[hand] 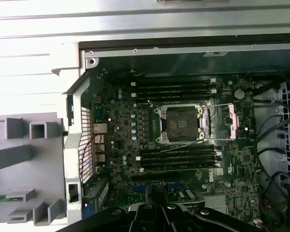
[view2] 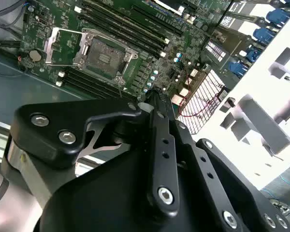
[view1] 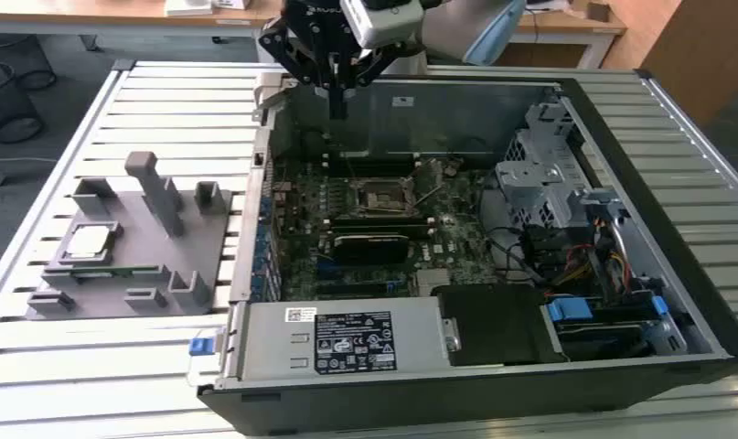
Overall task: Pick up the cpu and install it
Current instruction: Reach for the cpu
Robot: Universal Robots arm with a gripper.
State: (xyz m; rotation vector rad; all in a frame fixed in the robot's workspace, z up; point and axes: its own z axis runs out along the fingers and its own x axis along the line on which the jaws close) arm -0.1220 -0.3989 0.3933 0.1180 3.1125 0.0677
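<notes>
Exterior view: one open computer case (view1: 466,108) lies on its side on a slatted metal desk (view1: 161,101). One grey holding fixture (view1: 161,265) sits on the desk just beside the case, toward the exterior view's left.

The one cpu (view1: 88,240) lies flat, silver top up, in a recess of this fixture. It is outside the case and well apart from the gripper (view1: 338,110). One green memory stick (view1: 94,272) lies in the fixture just beside the cpu.

The single gripper hangs over the far edge of the case interior and points down. It is above the motherboard (view1: 344,229) and touches nothing.

Second wrist view: the two fingers (view2: 162,125) are closed against each other, with nothing between them.

One CPU socket (hand: 182,123) sits near the middle of the motherboard and holds no chip. Its metal load frame (hand: 239,118) is swung open to one side.

Two banks of black memory slots (hand: 176,159) flank the socket, one on each of two opposite sides.

One power supply (view1: 332,340) with a white label fills the near corner of the case in the exterior view.
</notes>
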